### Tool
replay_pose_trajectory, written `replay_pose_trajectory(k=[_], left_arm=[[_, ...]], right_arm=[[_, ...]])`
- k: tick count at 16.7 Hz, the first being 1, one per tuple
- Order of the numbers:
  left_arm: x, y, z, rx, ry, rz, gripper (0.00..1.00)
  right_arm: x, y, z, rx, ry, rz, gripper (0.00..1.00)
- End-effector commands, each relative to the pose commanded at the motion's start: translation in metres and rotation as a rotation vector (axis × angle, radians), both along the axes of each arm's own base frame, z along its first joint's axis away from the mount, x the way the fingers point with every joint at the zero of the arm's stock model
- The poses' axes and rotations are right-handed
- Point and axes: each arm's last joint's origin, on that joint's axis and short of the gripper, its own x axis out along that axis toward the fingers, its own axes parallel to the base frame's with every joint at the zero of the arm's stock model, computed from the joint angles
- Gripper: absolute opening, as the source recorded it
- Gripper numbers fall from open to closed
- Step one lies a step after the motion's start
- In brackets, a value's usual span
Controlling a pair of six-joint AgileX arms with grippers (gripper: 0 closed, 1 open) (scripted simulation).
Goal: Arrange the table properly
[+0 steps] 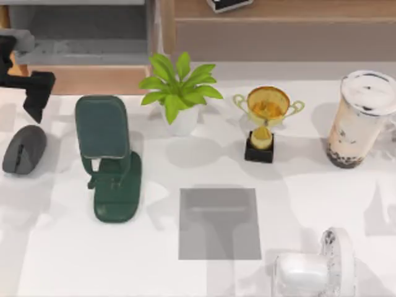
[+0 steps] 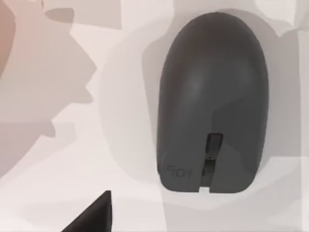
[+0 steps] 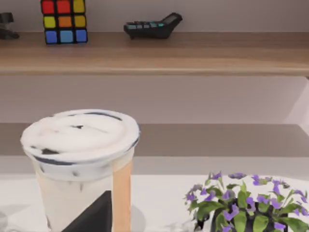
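Fingers of the left gripper [image 1: 34,102] hung just above the table [image 1: 74,260], beside the mouse [image 1: 23,150]; their state I couldn't tell.

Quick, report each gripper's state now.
Left gripper: above the table just beyond the grey mouse, holding nothing; open or shut cannot be told.
Right gripper: by the milk tea cup; cannot be told.
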Motion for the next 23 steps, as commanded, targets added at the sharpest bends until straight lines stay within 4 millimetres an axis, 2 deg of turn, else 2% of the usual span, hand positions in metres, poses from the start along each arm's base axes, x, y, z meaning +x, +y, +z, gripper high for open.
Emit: replay_pose_trajectory(k=[3, 10, 12, 16, 18, 22, 23], left_arm=[[0.013, 0.001, -0.015, -0.002, 0.065, -0.005, 1.00], [0.014, -0.001, -0.022, -0.002, 0.072, -0.008, 1.00], [0.015, 0.000, -0.039, -0.002, 0.074, -0.005, 1.00], [0.016, 0.000, -0.087, -0.002, 0.062, -0.006, 1.00], [0.014, 0.000, -0.103, -0.002, 0.069, -0.006, 1.00], [0.014, 0.001, -0.106, -0.002, 0.071, -0.006, 1.00], [0.014, 0.001, -0.106, -0.002, 0.071, -0.006, 0.92]], right_arm=[[0.000, 0.000, 0.000, 0.000, 0.000, 0.000, 1.00], [0.000, 0.000, 0.000, 0.000, 0.000, 0.000, 1.00], [0.000, 0.000, 0.000, 0.000, 0.000, 0.000, 1.00], [0.000, 0.000, 0.000, 0.000, 0.000, 0.000, 1.00], [0.000, 0.000, 0.000, 0.000, 0.000, 0.000, 1.00], [0.000, 0.000, 0.000, 0.000, 0.000, 0.000, 1.00], [0.000, 0.000, 0.000, 0.000, 0.000, 0.000, 1.00]])
